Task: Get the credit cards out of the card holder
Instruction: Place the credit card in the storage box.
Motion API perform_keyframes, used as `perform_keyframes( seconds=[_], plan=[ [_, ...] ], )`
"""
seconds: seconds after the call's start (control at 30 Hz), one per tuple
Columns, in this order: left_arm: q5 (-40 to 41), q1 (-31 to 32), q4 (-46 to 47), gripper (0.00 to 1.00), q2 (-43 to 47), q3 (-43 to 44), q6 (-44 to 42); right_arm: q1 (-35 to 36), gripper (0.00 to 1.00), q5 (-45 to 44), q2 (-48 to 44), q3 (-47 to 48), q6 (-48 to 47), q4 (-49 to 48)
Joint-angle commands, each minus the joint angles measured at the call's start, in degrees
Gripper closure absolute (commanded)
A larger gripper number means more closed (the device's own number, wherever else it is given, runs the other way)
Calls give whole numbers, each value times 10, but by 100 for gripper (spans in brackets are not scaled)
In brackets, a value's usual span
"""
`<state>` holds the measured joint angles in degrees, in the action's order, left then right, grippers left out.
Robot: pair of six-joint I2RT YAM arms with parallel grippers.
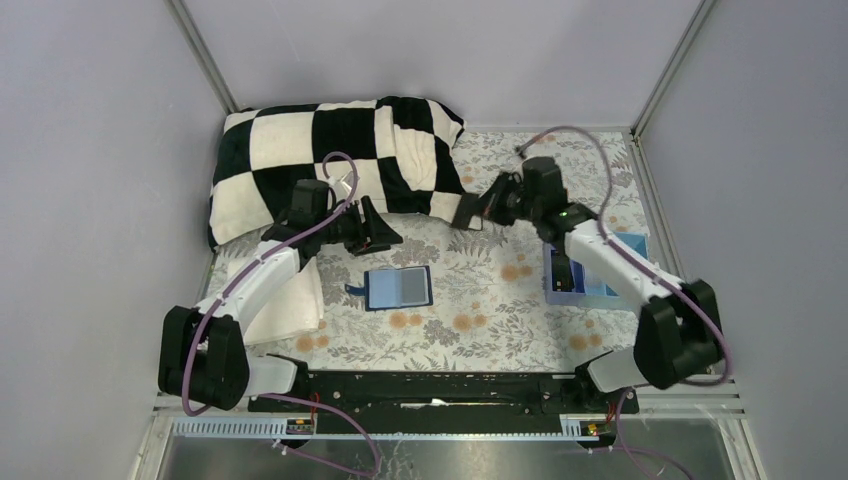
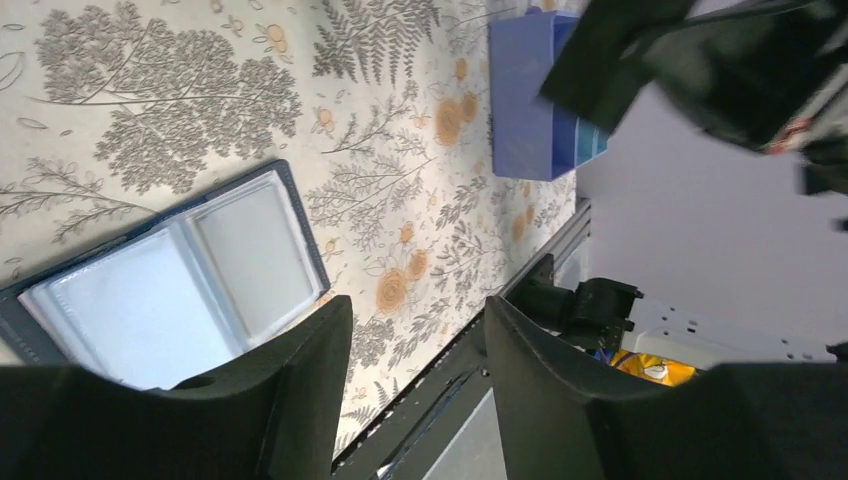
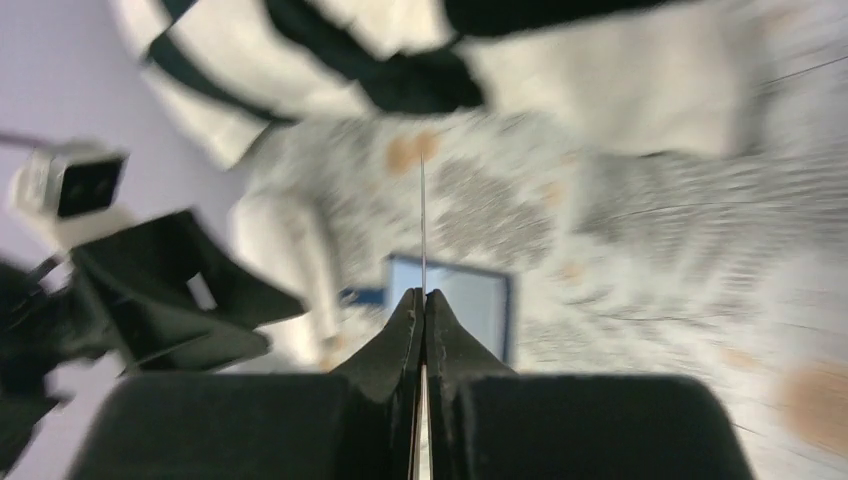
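The card holder [image 1: 398, 288] lies open on the floral table, navy rim and light blue inside; it also shows in the left wrist view [image 2: 170, 290] and, blurred, in the right wrist view [image 3: 475, 300]. My right gripper [image 1: 482, 207] is raised behind and to the right of it, shut on a thin card [image 3: 422, 215] seen edge-on between the jaws [image 3: 424, 300]. My left gripper [image 1: 378, 233] is open and empty, just behind the holder's left side; its fingers [image 2: 300, 380] frame bare table.
A black-and-white checkered blanket [image 1: 340, 160] lies at the back left. A folded white cloth [image 1: 290, 300] sits left of the holder. A light-blue compartment tray [image 1: 590, 272] stands at the right under the right arm. Grey walls close in the sides.
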<state>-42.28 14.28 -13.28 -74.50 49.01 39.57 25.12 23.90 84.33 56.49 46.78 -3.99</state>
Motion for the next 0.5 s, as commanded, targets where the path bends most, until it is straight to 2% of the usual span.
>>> perform_keyframes(
  seconds=[0.0,0.07,0.17,0.37,0.47],
  plan=[
    [53,-1,-36,42,21,24,-47,-12,100,-322,-72,95,-219,358],
    [59,0,-40,40,23,27,-51,-12,100,-428,-84,114,-250,430],
    [60,-1,-42,39,24,31,-56,-19,100,-543,-99,117,-278,475],
    [59,2,-45,38,9,24,-53,-48,100,-626,-81,103,-283,513],
    [59,4,-47,37,6,19,-52,-52,100,-626,-64,91,-285,509]
  ],
)
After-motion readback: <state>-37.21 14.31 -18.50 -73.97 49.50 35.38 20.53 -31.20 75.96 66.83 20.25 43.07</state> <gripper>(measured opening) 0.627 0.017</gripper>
